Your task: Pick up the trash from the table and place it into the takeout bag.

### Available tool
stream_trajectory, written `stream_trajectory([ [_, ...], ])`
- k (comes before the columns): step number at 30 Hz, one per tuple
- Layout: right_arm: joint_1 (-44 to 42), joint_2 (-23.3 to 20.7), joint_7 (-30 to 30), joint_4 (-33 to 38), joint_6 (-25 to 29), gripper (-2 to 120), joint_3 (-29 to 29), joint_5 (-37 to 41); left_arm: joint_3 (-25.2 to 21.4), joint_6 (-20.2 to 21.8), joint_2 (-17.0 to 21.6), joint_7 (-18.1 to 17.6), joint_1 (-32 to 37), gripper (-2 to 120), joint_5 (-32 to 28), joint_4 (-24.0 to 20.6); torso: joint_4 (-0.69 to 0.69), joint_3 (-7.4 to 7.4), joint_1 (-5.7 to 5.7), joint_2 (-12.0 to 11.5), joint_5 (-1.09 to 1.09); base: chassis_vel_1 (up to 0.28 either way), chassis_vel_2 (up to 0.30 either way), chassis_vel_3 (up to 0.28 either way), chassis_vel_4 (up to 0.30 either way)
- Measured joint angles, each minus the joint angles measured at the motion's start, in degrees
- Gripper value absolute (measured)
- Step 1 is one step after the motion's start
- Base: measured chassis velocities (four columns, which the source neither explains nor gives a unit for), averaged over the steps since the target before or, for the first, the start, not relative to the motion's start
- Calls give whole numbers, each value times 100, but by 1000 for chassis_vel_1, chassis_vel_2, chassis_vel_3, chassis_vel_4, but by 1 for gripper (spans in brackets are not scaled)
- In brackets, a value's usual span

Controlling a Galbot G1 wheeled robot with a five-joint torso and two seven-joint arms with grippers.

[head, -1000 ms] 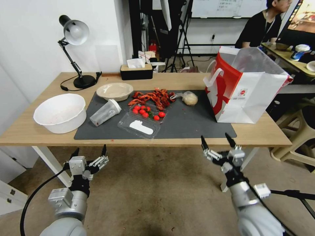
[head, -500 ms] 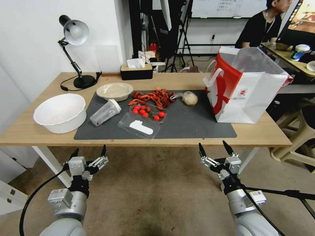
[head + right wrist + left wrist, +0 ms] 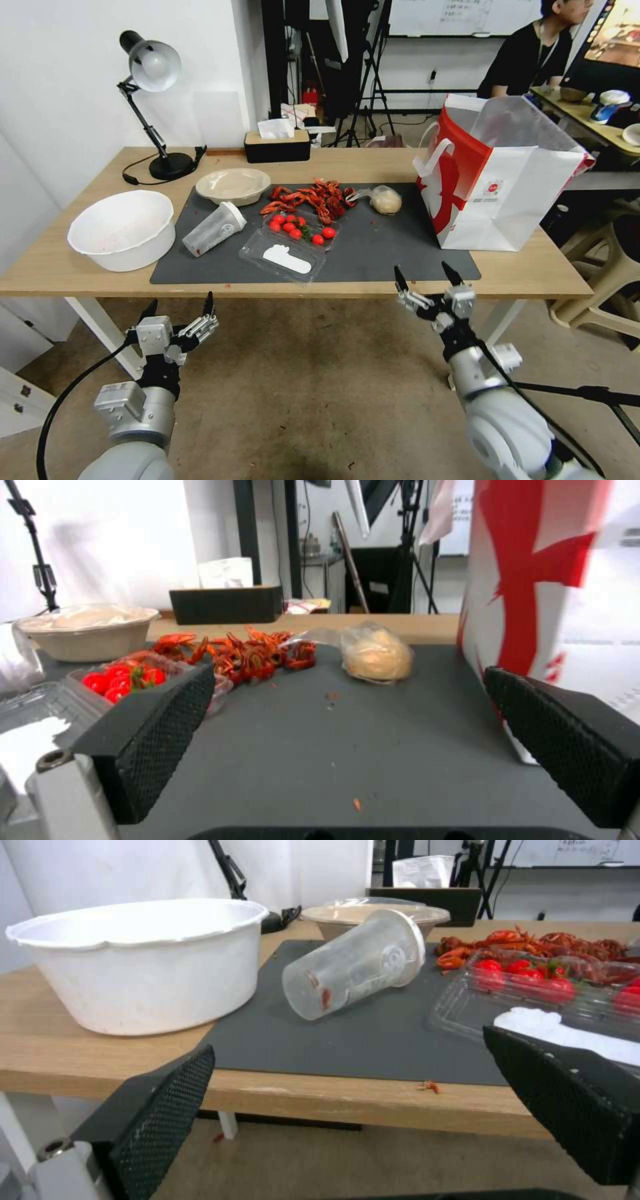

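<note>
Step in hand: approach, before the first pick. Nothing is gripped.

The right gripper [image 3: 425, 280] sits in the lower right of centre of the head view, at the near edge of the table [image 3: 80, 270], fingers apart and empty. In the right wrist view its two black pads frame the bagged lump [image 3: 377, 655], which lies on the grey mat [image 3: 400, 760] in the middle of that picture, just beside the takeout bag [image 3: 567, 580].

The left gripper [image 3: 177, 313] hangs in the lower left of the head view, below the table edge, fingers apart and empty.

Location of the trash, head view: plastic cup [image 3: 213, 229] on its side, left of centre; beige bowl [image 3: 233, 185] above it; bagged lump [image 3: 385, 199] at centre. The takeout bag [image 3: 507, 193] stands upright and open at the right.

Next move, as judged: the right gripper needs to advance over the mat to the lump, centre the pads about it, and avoid snagging the bag's wall.
</note>
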Motion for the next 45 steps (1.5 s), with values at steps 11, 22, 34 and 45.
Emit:
stream_trajectory([
  [11,1290,-71,503,-187,-1561,100,-395,594,-28,-14,-23,-2,53,100,36,-53,0,0,0,0,0,0,0,0,0],
  [22,2525,156,1137,-677,-2649,100,-1040,1045,-63,-15,-25,4,71,100,43,-57,-1,0,0,0,-1,0,0,0,0],
  [34,3292,342,1304,-1180,-3064,100,-1300,1412,-67,-34,-39,3,63,100,64,7,0,0,0,0,0,0,0,0,0],
  [45,3780,449,1303,-1634,-3257,100,-1424,1466,-66,-33,-25,32,79,100,70,33,0,-1,0,0,-1,0,0,0,0],
])
